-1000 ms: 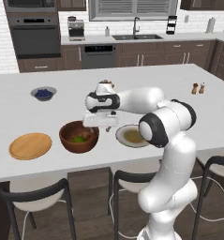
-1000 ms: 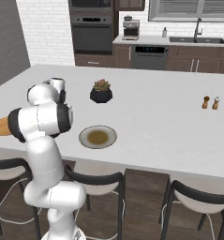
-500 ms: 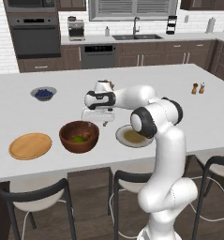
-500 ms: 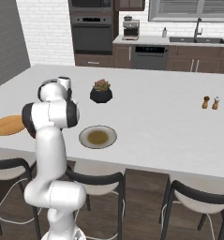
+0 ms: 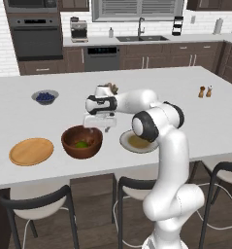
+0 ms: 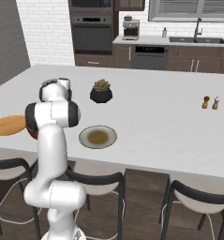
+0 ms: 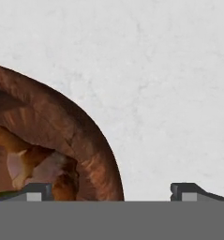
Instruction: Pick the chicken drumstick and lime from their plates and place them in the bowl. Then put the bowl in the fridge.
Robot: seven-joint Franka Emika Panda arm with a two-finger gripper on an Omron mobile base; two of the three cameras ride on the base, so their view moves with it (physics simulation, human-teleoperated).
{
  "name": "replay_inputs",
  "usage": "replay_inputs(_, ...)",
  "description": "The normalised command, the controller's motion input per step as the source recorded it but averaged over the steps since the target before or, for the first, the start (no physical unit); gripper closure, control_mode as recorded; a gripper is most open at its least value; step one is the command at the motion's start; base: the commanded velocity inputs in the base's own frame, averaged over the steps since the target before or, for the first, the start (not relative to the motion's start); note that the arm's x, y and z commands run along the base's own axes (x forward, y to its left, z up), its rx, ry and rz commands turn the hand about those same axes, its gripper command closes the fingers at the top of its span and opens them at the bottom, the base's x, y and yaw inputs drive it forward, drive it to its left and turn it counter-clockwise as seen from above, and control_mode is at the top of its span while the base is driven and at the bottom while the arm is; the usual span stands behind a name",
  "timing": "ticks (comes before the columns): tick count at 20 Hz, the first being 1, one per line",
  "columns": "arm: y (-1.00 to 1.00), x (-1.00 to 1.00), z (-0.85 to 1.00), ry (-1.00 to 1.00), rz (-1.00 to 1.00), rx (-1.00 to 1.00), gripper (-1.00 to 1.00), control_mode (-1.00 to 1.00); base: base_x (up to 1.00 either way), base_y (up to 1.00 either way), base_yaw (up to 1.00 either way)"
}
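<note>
White stone counter (image 5: 185, 121) carries everything, largest first: the reddish-brown wooden bowl (image 5: 81, 141) near the front edge, between the orange wooden plate (image 5: 31, 151) on its left and the pale grey plate (image 5: 138, 142) with an olive centre on its right. The fingers (image 5: 96, 124) hang just above the bowl's far rim, spread wide apart and holding nothing. A black plant pot (image 6: 101, 94) stands behind. A small blue berry bowl (image 5: 44, 97) sits further back left. Inside the wooden bowl lie the brown drumstick (image 7: 33, 164) and the green lime (image 5: 82, 144).
</note>
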Motion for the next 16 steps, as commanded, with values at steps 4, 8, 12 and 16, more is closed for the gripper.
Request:
replay_inputs(4, 0.00, -0.32, -0.22, -0.07, 0.07, 0.00, -1.00, -1.00, 0.00, 0.00, 0.00)
replay_inputs(8, 0.00, -0.35, -0.23, -0.06, 0.03, 0.00, -1.00, -1.00, 0.00, 0.00, 0.00)
replay_inputs(12, 0.00, -0.19, -0.22, -0.04, 0.01, 0.00, -1.00, -1.00, 0.00, 0.00, 0.00)
replay_inputs(16, 0.00, -0.03, -0.04, -0.01, 0.00, 0.00, -1.00, -1.00, 0.00, 0.00, 0.00)
